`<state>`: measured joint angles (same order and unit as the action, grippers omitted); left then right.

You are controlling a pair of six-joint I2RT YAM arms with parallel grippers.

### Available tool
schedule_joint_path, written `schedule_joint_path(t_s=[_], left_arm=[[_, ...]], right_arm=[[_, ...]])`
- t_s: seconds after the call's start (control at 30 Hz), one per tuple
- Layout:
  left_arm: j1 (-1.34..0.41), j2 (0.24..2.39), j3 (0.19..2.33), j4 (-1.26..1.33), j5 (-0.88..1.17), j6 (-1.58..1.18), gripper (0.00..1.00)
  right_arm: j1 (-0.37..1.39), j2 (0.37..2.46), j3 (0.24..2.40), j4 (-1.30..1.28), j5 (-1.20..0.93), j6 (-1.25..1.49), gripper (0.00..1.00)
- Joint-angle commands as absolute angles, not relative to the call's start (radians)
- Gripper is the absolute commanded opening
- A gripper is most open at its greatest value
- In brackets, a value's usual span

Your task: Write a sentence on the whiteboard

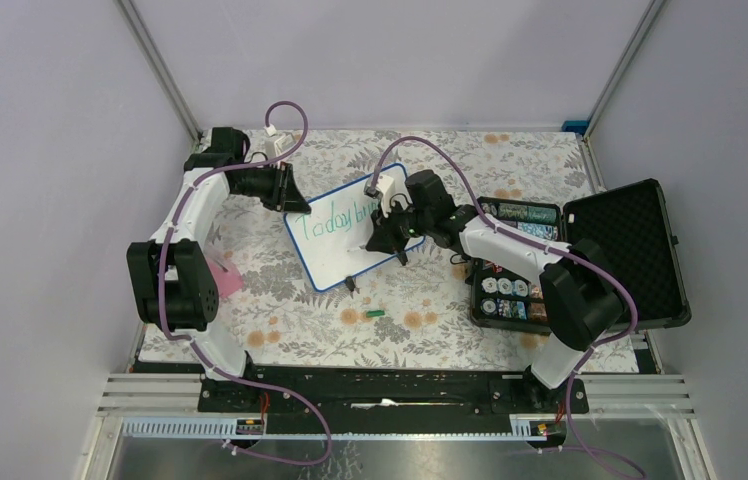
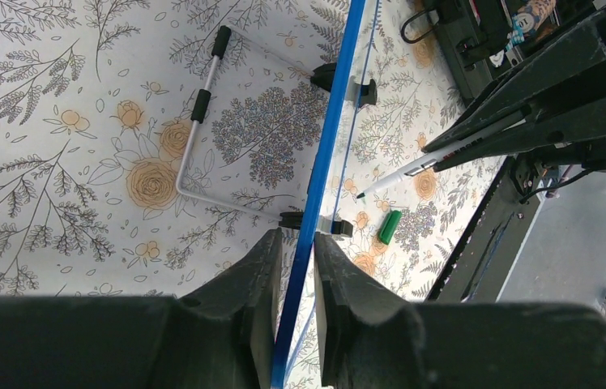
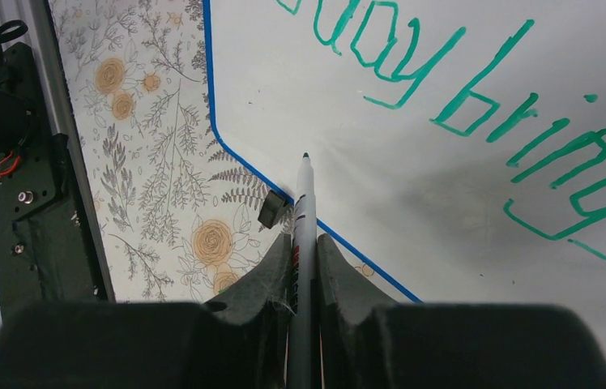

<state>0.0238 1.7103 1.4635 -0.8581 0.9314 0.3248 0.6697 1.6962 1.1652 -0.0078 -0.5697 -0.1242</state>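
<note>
We judge the whiteboard (image 1: 335, 255) light, stiff, slippery-faced: left gripper (image 2: 293, 279) pinches its blue frame edge, right gripper (image 3: 304, 267) clamps the marker (image 3: 303, 219).

Open case (image 1: 622, 250) crowding whiteboard's (image 1: 330, 250) right.

arms (image 1: 200, 250): two
tools (image 2: 293, 275): two
whiteboard (image 1: 335, 250): one
marker (image 3: 303, 235): one
green cap (image 1: 375, 314): one
case (image 1: 590, 260): one
written words (image 3: 478, 105): two
pink cloth (image 1: 227, 276): one
</note>
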Motion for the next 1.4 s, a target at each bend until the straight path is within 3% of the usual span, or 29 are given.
schedule_joint_path(t_s=[0.0,0.4,1.37], left_arm=[[0.028,1.706,1.459,-0.827,0.963,0.336,0.21],[0.028,1.709,1.442,-0.828,0.962,0.343,0.00],[0.021,1.708,1.463,-0.848,0.965,0.374,0.00]], right_arm=[[0.675,1.639,1.174,0.008,-0.613,-0.112,0.00],[0.674,1.674,1.214,0.008,-0.594,-0.132,0.00],[0.675,1.727,1.291,-0.065,-0.514,-0.161,0.00]])
